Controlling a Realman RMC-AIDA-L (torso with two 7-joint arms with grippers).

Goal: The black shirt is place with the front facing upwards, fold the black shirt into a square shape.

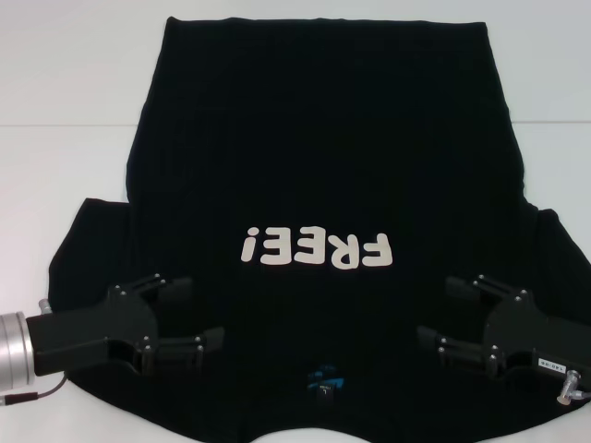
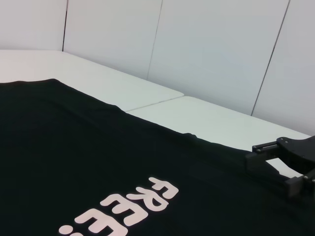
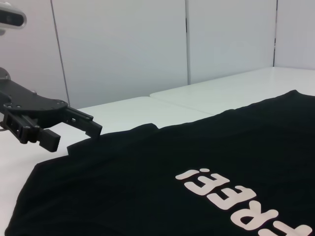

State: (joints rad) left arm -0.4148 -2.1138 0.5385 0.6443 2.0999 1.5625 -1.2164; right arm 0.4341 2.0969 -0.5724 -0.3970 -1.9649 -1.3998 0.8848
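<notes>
Fold not started: black shirt (image 1: 323, 185) lying flat, front up, on the white counter (image 1: 55, 166).

Collar and blue neck label (image 1: 325, 378) are sitting nearest the robot, "FREE!" print (image 1: 316, 250) reading upside down in the head view. Left gripper (image 1: 194, 314) is hovering over the left shoulder area, right gripper (image 1: 441, 312) over the right shoulder area; both are showing jaws apart, gripping nothing. They are not touching the cloth. Step looks like the approach for the first grasp. Next move is probably calling for both jaws dropping onto the fabric edges near the sleeves and pinching evenly, so the shirt lifts without bunching.
</notes>
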